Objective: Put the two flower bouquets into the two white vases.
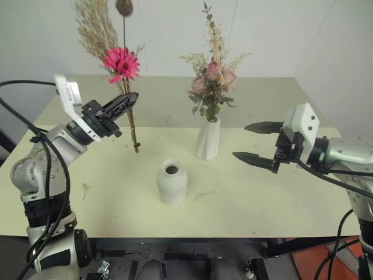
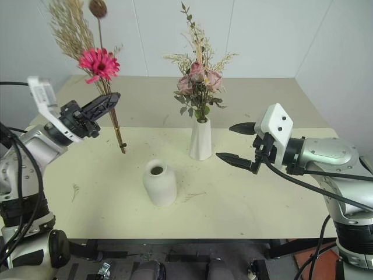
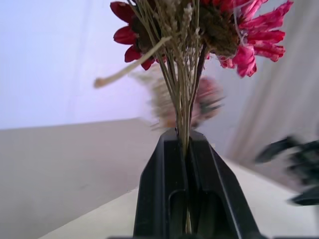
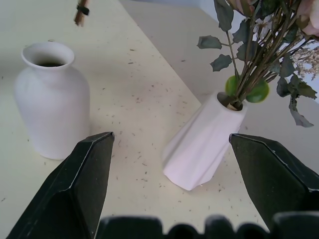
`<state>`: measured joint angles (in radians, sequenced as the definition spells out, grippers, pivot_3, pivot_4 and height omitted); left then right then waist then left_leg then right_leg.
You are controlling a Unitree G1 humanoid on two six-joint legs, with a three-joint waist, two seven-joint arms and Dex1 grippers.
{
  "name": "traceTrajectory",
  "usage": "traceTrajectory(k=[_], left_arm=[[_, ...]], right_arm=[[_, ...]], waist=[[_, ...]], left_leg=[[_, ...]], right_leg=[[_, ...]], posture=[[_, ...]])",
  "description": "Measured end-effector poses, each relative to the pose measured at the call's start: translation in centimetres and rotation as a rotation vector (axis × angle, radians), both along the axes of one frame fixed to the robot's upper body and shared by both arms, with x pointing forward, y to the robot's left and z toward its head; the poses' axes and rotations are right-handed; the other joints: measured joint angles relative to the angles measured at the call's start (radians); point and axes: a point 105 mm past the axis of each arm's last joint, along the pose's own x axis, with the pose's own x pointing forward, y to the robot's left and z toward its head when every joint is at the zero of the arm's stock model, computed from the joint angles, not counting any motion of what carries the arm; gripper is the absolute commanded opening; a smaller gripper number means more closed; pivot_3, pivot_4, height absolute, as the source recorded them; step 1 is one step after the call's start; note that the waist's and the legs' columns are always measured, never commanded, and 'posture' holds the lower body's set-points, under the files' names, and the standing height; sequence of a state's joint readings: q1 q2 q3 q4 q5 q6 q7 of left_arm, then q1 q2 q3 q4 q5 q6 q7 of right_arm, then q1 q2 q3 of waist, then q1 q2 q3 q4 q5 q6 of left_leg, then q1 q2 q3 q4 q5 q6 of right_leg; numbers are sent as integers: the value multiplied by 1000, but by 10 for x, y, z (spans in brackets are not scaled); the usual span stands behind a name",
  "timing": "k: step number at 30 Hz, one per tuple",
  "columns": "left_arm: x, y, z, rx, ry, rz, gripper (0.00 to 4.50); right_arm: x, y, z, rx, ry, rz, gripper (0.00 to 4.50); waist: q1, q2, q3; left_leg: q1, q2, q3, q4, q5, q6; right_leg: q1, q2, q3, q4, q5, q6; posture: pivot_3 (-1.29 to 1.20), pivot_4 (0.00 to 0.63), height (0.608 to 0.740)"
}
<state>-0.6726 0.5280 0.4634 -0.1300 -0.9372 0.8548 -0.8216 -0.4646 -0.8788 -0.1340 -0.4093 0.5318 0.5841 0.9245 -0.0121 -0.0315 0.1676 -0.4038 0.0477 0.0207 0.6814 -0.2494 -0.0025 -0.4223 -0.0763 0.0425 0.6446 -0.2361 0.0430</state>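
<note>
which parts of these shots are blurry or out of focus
Left wrist view: the daisy bunch clamped in the left gripper is fairly sharp, but the rose bouquet and right gripper behind it are smeared. Right wrist view: the squat vase and tall vase are crisp; only the near fingers look soft. Left eye view: mostly sharp, with slight motion blur on the left gripper and its white mount.
</note>
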Motion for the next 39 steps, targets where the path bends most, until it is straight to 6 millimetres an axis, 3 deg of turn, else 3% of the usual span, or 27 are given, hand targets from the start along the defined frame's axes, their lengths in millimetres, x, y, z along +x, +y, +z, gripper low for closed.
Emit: traceTrajectory(k=[5, 11, 18, 22, 39], left_arm=[[-19, -19, 14, -24, -57, -172, 45], [-24, -43, 15, -22, -65, -299, 45], [-25, -66, -3, 29, -48, -382, 45], [-23, -66, -20, 72, -17, -376, 45], [-21, -63, -47, 123, -3, -348, 45]], right_arm=[[0, 0, -1, -1, 4, 1, 4356], [-1, -1, -1, -2, 6, -2, 4356], [-4, -2, 0, 0, -6, -12, 4356], [-7, -3, 2, 12, -6, -11, 4356], [-20, -7, -1, 3, 52, 53, 4356]], waist=[[-1, 0, 0], [0, 0, 0], [-3, 0, 0], [-4, 0, 0], [-2, 0, 0]], left_leg=[[0, 0, 0, 0, 0, 0], [0, 0, 0, 0, 0, 0], [1, 0, 0, 0, 0, 0], [1, 0, 0, 0, 0, 0], [0, 0, 0, 0, 0, 0]], right_leg=[[0, 0, 0, 0, 0, 0], [0, 0, 0, -1, 0, 0], [0, 1, 1, -1, 0, 0], [0, 1, 1, -1, 0, 0], [0, 1, 1, -1, 0, 0]], posture=[[0, 150, 740], [0, 150, 740], [0, 150, 740], [0, 150, 740], [0, 150, 740]])
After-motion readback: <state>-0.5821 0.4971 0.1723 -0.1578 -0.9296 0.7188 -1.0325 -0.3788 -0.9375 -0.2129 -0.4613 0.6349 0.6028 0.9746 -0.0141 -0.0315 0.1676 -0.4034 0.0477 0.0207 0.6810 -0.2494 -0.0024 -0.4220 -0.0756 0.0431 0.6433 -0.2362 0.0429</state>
